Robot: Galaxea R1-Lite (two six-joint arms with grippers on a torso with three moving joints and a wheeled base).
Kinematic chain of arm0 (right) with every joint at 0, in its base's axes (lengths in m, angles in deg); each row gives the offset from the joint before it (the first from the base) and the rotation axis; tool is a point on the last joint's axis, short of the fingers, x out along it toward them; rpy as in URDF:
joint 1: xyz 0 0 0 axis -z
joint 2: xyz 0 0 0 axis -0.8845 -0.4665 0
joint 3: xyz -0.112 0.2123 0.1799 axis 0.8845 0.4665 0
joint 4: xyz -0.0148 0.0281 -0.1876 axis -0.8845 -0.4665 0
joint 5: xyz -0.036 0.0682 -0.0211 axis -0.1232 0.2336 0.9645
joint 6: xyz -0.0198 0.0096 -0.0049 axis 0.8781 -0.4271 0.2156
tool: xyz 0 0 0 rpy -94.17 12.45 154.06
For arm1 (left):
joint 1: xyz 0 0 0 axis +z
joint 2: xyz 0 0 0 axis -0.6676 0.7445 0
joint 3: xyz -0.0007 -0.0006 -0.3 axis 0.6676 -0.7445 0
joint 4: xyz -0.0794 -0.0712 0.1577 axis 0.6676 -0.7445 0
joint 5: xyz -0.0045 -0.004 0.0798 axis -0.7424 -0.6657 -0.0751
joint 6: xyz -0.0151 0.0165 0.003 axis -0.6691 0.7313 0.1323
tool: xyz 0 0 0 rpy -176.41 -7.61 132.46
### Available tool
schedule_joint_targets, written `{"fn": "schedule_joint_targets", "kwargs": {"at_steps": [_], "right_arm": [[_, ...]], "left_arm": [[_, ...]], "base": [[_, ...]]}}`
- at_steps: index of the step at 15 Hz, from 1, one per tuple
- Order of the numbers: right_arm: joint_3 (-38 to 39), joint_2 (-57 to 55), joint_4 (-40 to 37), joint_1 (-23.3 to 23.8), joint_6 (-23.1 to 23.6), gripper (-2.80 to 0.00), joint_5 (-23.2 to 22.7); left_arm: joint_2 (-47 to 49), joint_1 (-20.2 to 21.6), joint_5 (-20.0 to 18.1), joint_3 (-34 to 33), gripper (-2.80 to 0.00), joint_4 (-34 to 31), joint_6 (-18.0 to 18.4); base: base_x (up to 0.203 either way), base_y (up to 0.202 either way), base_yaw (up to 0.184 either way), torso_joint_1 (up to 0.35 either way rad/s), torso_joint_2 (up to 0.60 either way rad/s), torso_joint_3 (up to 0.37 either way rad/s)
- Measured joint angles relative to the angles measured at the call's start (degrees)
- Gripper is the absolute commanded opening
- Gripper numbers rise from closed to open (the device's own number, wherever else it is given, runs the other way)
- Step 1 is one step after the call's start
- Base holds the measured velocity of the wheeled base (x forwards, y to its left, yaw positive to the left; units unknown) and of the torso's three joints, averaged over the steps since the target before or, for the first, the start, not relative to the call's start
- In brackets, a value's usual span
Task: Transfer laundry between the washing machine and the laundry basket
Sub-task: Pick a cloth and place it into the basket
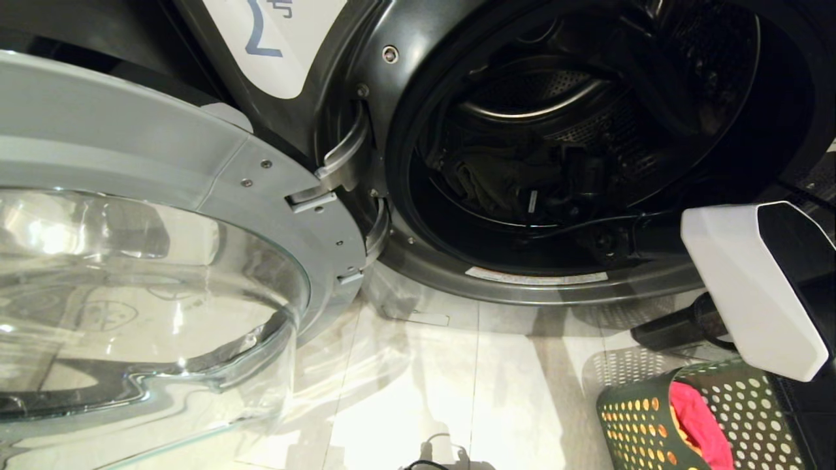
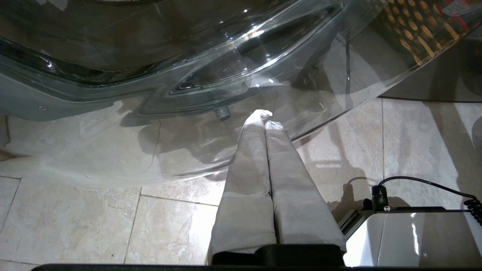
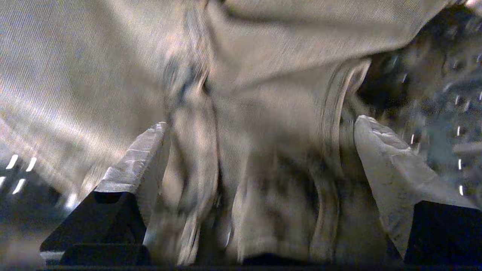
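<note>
Nearest my right wrist camera, a fold of grey-olive cloth fills the gap between the two wrapped fingers of the right gripper; they stand wide apart, one on either side of the bunched fabric, tips close against it, not clamped. Perforated drum wall shows beside the cloth, so this gripper is inside the washing machine, label "2". From the head I see the same dark cloth lying low in the drum, with the right arm reaching in past its white housing. The glass door hangs open on my left. The left gripper hangs under that door above the tile floor, its two fingers pressed together, holding nothing. The green laundry basket sits on the floor at lower right, well apart from the drum. Count: one grey-olive piece in the drum, one red-pink piece in the basket with a sliver of orange under it, one basket, one machine in view.
</note>
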Motion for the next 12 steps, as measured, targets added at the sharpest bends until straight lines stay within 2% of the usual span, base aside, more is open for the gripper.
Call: {"fn": "schedule_joint_targets", "kwargs": {"at_steps": [3,12], "right_arm": [[0.09,1.53,-2.21,-0.07,-0.16,0.0,0.02],[0.17,3.04,2.89,-0.07,0.65,0.0,0.11]], "left_arm": [[0.0,-0.01,0.0,0.0,-2.8,0.0,0.0],[0.0,-0.01,0.0,0.0,-2.8,-0.07,-0.18]], "base": [[0.0,0.0,0.0,0.0,0.0,0.0],[0.0,0.0,0.0,0.0,0.0,0.0]]}}
